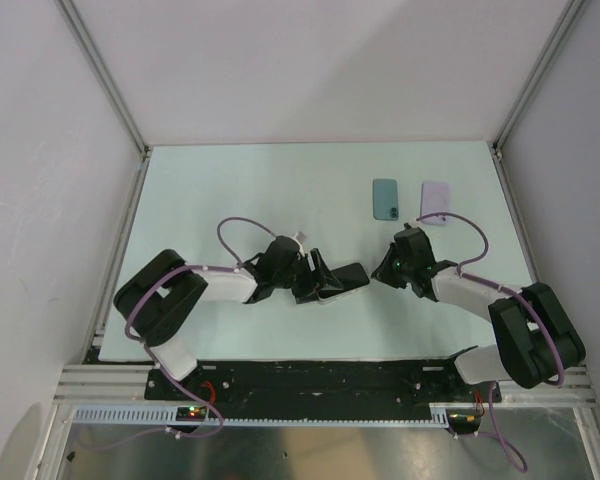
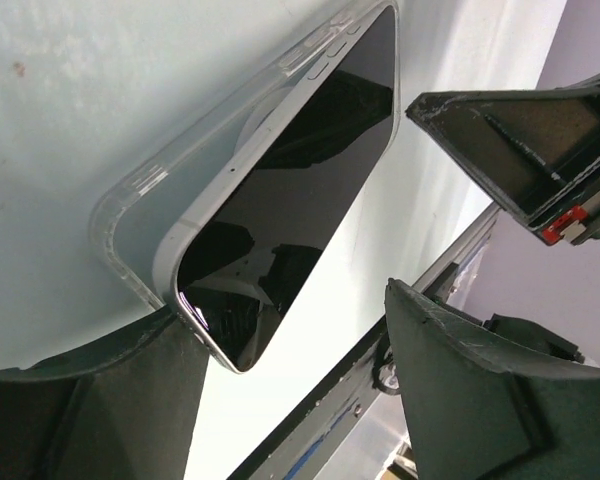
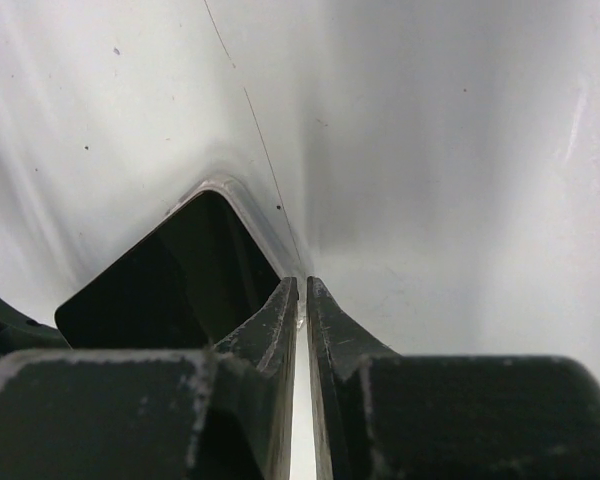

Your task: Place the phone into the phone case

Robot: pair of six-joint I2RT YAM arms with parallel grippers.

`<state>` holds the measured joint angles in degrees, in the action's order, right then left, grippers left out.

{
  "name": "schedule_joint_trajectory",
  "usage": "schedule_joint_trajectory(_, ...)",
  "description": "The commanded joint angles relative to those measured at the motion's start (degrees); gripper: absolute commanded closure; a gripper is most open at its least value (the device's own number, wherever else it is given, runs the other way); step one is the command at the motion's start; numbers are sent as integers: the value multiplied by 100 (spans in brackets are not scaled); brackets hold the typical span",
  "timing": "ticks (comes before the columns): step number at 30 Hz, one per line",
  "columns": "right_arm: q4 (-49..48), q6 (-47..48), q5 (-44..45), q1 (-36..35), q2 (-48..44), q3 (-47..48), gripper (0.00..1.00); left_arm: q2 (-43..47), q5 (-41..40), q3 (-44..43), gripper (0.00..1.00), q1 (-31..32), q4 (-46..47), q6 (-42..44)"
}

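The phone (image 1: 348, 277) lies screen up at the table's middle, between both grippers. In the left wrist view its black screen (image 2: 290, 190) sits partly in a clear phone case (image 2: 150, 200). The case wraps its left side and far end, and the near corner sticks out. My left gripper (image 1: 318, 283) is open (image 2: 285, 330), its fingers (image 2: 80, 400) wide apart around the phone's left end. My right gripper (image 1: 380, 272) is shut (image 3: 302, 285), pinching the pale thin rim at the phone's (image 3: 170, 290) right end. It also shows in the left wrist view (image 2: 500, 140).
A teal phone-shaped thing (image 1: 384, 199) and a pale lavender one (image 1: 436, 203) lie side by side at the back right. White walls with metal posts close in the table (image 1: 230, 190). The metal front rail (image 2: 380, 380) runs well away from the phone.
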<state>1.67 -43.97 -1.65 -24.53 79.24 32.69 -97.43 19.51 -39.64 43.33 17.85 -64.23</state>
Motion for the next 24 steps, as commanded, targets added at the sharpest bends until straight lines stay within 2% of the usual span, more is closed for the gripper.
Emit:
schedule_joint_trajectory(1,-202,-38,-39,-21,81,148,88,367,-268,169,25,40,-860,485)
schedule_joint_trajectory(24,-370,50,-276,48,224,177,88,1528,-800,-231,9,40,-2598,1410)
